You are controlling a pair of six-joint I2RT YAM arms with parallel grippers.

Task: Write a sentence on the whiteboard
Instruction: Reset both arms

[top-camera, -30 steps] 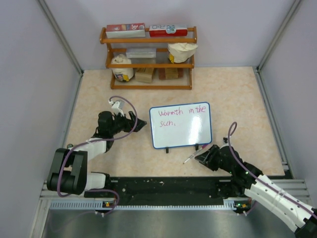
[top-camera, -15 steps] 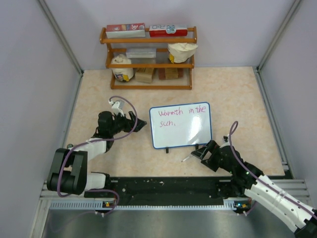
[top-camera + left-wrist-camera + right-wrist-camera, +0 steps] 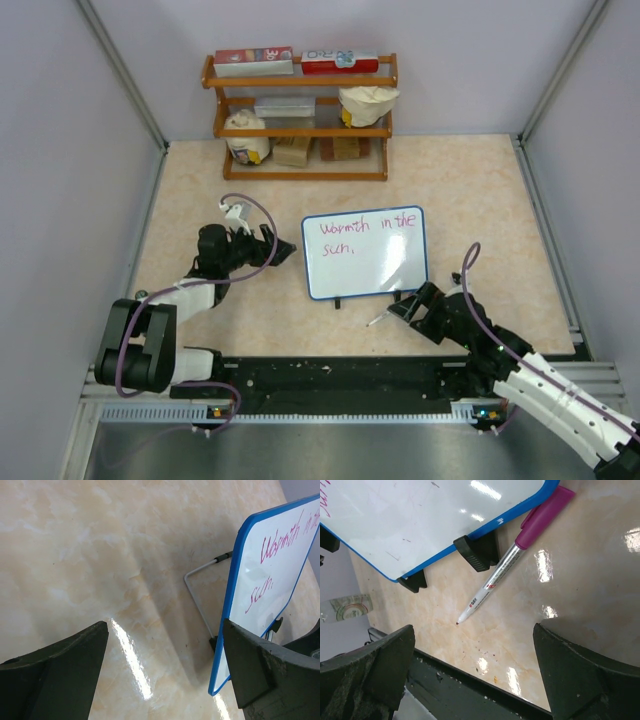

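The whiteboard (image 3: 365, 252) stands on black feet mid-table, blue-framed, with "Warmth in the sun." written on it in magenta. It also shows in the left wrist view as the whiteboard (image 3: 265, 580) and in the right wrist view as the whiteboard (image 3: 420, 515). A marker (image 3: 510, 565) with a magenta cap end and white barrel lies uncapped on the table against the board's foot, seen from above as the marker (image 3: 383, 319). My right gripper (image 3: 474, 629) hovers open just over its cap end, holding nothing; from above it is the right gripper (image 3: 407, 309). My left gripper (image 3: 285, 248) is open beside the board's left edge, empty (image 3: 165, 625).
A wooden shelf (image 3: 300, 115) with boxes and jars stands at the back wall. A black rail (image 3: 330, 375) runs along the near table edge, close under the right gripper (image 3: 470, 690). The board's wire stand (image 3: 197, 587) sticks out behind it. Grey walls enclose both sides.
My right gripper has opened and let go of the marker, which now lies on the table by the board's foot. The left arm has not moved.
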